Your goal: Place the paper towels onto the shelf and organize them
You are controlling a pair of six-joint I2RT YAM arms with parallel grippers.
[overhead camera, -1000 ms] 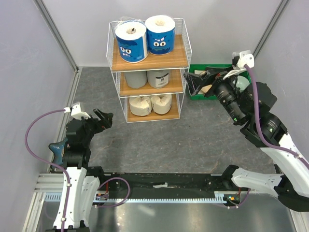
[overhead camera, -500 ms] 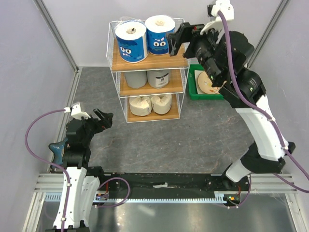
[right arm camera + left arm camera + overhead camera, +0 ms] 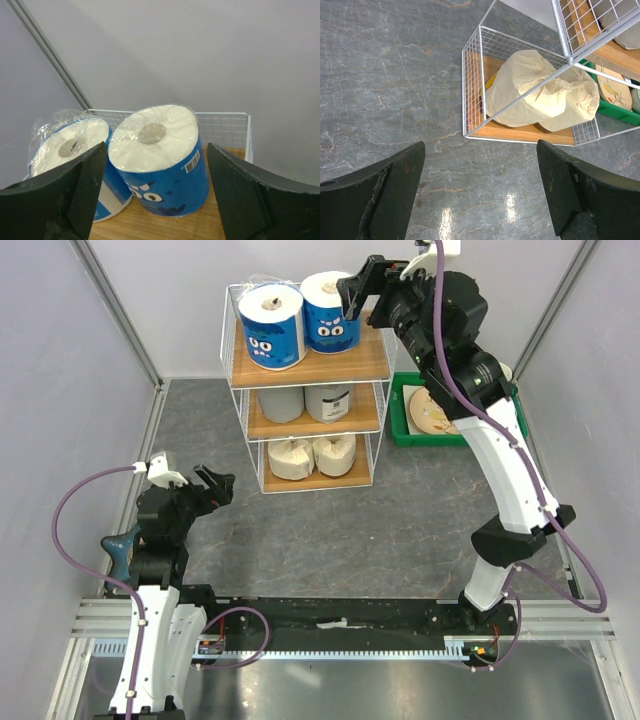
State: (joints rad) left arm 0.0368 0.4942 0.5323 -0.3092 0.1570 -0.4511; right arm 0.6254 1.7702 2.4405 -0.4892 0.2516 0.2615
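Observation:
The white wire shelf (image 3: 385,340) holds all six rolls. Two blue rolls with cartoon eyes (image 3: 271,326) (image 3: 332,312) stand on the top tier, two grey rolls (image 3: 283,403) (image 3: 329,401) on the middle tier, two cream rolls (image 3: 288,457) (image 3: 335,453) on the bottom tier. My right gripper (image 3: 362,295) is open and empty, raised beside the right blue roll (image 3: 160,160), its fingers spread narrower than the roll. My left gripper (image 3: 214,487) is open and empty, low over the floor left of the shelf; its view shows the cream rolls (image 3: 540,95).
A green plastic tray (image 3: 402,430) with round tan items stands right of the shelf. Grey walls close in the sides and back. The marbled grey floor (image 3: 330,530) lies in front of the shelf.
My right arm has swung up and left from over the green tray to the shelf's top tier by the right blue roll. The left arm has not moved.

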